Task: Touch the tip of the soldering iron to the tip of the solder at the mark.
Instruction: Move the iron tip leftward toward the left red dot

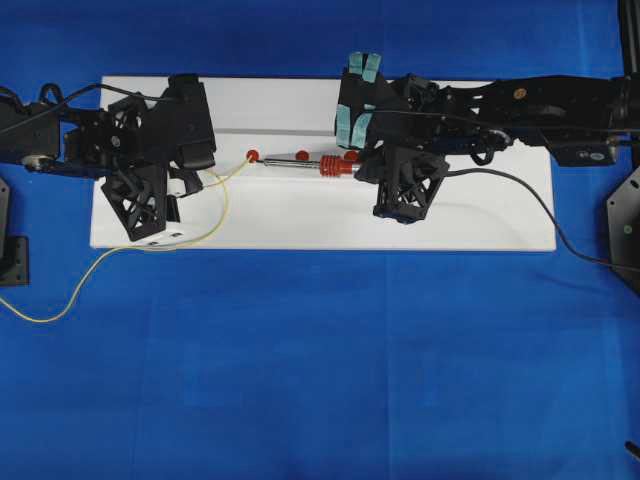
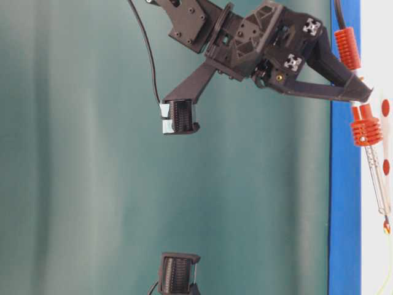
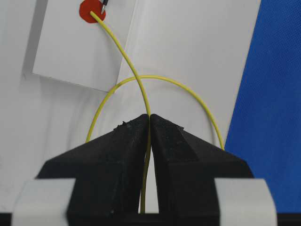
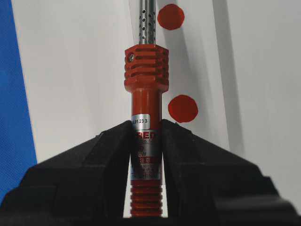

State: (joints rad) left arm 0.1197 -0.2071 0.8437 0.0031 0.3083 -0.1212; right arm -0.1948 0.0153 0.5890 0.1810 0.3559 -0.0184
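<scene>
My left gripper [image 3: 149, 117] is shut on the thin yellow solder [image 3: 134, 73], which runs up from the jaws to a red round mark [image 3: 89, 10] on the white board. The solder's end lies on that mark, and the dark tip of the soldering iron [image 3: 103, 7] meets it there. My right gripper [image 4: 146, 125] is shut on the orange-red handle of the soldering iron [image 4: 146, 75]. From overhead the iron [image 1: 310, 164] lies level, pointing left at the mark [image 1: 252, 155], with the left gripper [image 1: 200, 185] beside it and the right gripper [image 1: 365, 170] at the handle.
Two more red marks [image 4: 182, 108] sit on the white board [image 1: 480, 215] beside the iron's shaft. Solder loops off the board's front left onto the blue cloth [image 1: 60, 310]. The iron's black cord [image 1: 545, 215] trails right.
</scene>
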